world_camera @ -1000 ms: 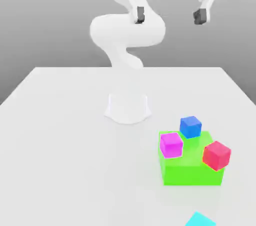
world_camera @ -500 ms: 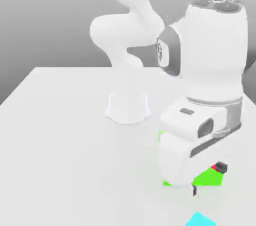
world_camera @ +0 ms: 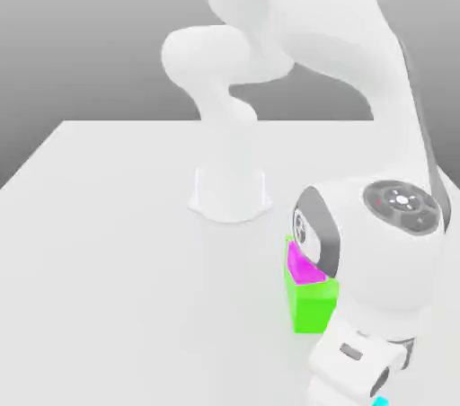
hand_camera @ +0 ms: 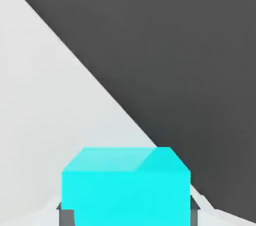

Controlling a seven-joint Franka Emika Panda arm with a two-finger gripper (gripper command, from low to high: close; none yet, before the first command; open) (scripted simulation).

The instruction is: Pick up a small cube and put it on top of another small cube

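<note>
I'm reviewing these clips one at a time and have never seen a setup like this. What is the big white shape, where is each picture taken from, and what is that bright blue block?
These are simulator renders, not photographs. The big white shape is a robot arm, bolted by its round base to a white table. The exterior view comes from a camera off the arm that watches the whole scene; there the arm bends down toward the near edge of the table, in front of a large green block with a small magenta cube on top. The hand view comes from a camera on the robot's hand, looking along its jaws. It shows a small cyan cube up close on the table, with dark finger tips at either side of it. Whether the jaws are already gripping it cannot be told.
</note>
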